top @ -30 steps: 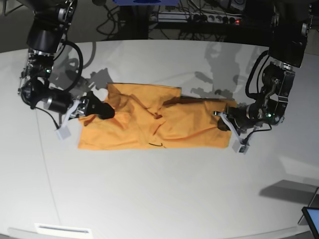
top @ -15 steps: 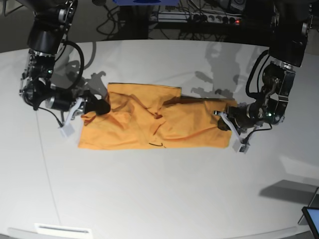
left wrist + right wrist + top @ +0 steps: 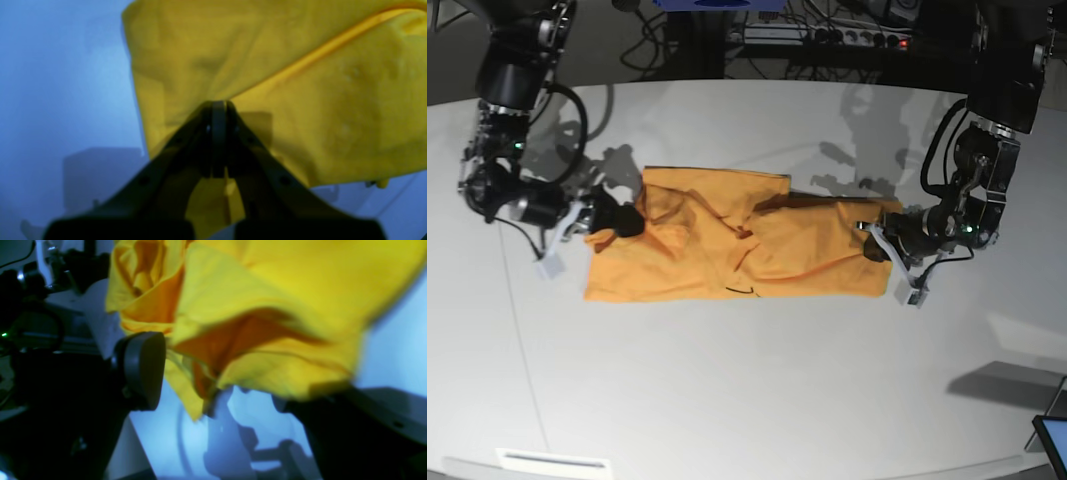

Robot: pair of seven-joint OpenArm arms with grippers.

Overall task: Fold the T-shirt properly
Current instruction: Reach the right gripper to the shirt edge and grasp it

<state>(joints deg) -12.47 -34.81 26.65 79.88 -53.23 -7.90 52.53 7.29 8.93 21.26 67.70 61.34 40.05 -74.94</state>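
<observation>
T-shirt (image 3: 267, 300) motion-blurred beyond the right gripper (image 3: 233, 380), its far finger hidden under cloth, shirt top cut off

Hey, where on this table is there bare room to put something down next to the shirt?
The table is bare in front of the T-shirt, and behind it up to the far edge. It's crowded at both shirt ends, by the right gripper and left gripper.

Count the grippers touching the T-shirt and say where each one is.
2. The left gripper pinches the T-shirt at its right end in the base view; the right gripper is at its left end, fingers apart around bunched cloth.
</observation>
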